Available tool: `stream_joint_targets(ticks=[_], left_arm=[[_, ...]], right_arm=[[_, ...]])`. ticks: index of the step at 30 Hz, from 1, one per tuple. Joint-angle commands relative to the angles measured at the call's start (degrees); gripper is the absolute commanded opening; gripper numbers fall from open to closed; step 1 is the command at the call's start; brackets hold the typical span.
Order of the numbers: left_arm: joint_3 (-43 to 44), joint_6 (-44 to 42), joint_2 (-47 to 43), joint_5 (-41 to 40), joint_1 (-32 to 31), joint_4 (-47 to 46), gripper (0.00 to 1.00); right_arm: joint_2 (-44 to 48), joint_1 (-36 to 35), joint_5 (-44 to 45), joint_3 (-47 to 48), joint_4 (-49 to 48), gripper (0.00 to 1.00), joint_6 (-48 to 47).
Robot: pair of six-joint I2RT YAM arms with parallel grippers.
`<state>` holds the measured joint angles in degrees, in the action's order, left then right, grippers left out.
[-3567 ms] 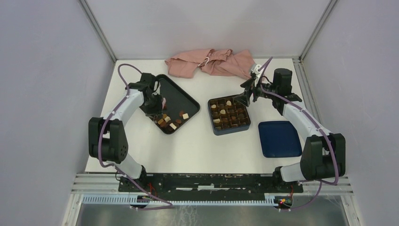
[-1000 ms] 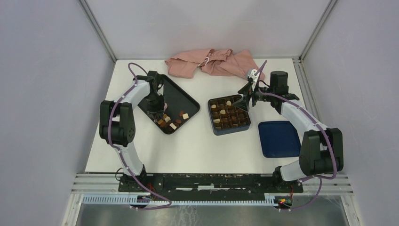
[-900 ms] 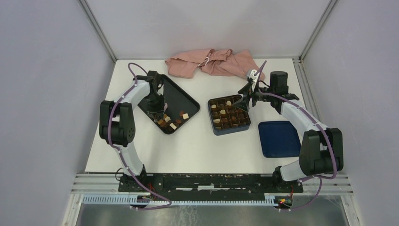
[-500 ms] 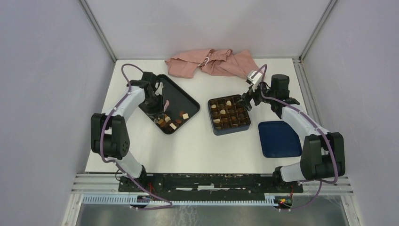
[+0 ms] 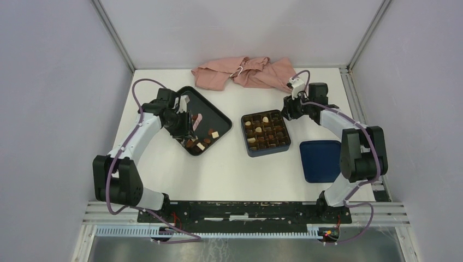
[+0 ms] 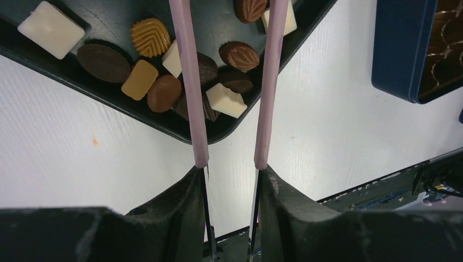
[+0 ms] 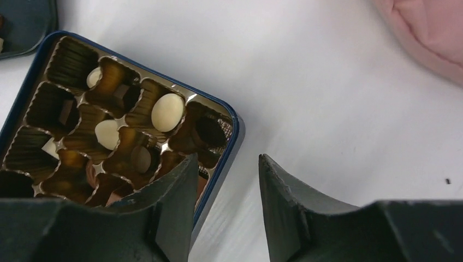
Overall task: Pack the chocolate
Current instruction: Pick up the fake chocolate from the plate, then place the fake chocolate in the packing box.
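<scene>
Several pieces of chocolate [image 6: 239, 55], dark, light brown and white, lie heaped in the near corner of the black tray [image 5: 205, 106]. More chocolate [image 7: 167, 112] sits in cells of the dark blue box [image 5: 244, 136]. My left gripper [image 5: 192, 123] hovers over the tray's heap. It holds tongs whose long pink arms [image 6: 188, 82] stand parallel with a gap, and their tips run out of the left wrist view. My right gripper [image 7: 227, 158] is open and empty above the box's far right corner [image 7: 232, 123].
A pink cloth [image 5: 245, 73] lies bunched at the back of the table, just behind the right gripper. The blue lid [image 5: 324, 161] lies flat to the right of the box. White table shows between tray and box.
The left arm has kept its gripper over the tray and its elbow dropped toward the near edge. The right gripper came down lower at the box's far right corner.
</scene>
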<state>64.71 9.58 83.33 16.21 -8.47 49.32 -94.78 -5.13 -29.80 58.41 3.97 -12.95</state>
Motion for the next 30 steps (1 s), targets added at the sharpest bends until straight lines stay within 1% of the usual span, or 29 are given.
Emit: stream_joint_targets(ticks=[1, 6, 9, 10, 13, 19, 20, 27, 30], left_arm=[[-1.7, 0.3, -3.8, 4.4, -0.1, -2.8, 0.09], [-3.8, 0.4, -5.4, 4.4, -0.1, -3.5, 0.09], [-4.4, 0.4, -6.3, 5.0, -0.2, -3.6, 0.08], [-4.6, 0.6, -6.6, 5.1, -0.2, -3.7, 0.09], [-4.9, 0.5, -7.3, 5.4, -0.2, -3.7, 0.09], [-5.2, 0.8, -8.3, 5.0, -0.3, -3.7, 0.09], [-5.3, 0.9, -8.4, 4.9, -0.2, -3.7, 0.09], [-5.3, 1.7, -8.7, 5.1, -1.3, -3.7, 0.08], [-5.1, 2.4, -8.8, 5.1, -2.4, -3.9, 0.09]], right_arm=[[-3.0, -0.8, 3.3, 4.3, 0.5, 0.5, 7.4], [-4.7, -2.2, 9.3, 5.1, -0.9, 0.46, 12.0], [-5.9, -3.3, 12.6, 5.4, -0.9, 0.45, 12.8], [-6.1, -3.7, 13.3, 5.4, -1.1, 0.43, 12.9], [-6.7, -4.8, 14.9, 5.6, -1.4, 0.41, 12.9], [-5.9, -6.4, 19.6, 4.8, -2.3, 0.32, 12.9], [-5.7, -6.7, 20.0, 4.6, -2.4, 0.29, 12.9], [-5.5, -7.4, 21.7, 3.6, -3.5, 0.2, 15.2], [-5.0, -7.4, 22.1, 2.8, -4.3, 0.13, 16.0]])
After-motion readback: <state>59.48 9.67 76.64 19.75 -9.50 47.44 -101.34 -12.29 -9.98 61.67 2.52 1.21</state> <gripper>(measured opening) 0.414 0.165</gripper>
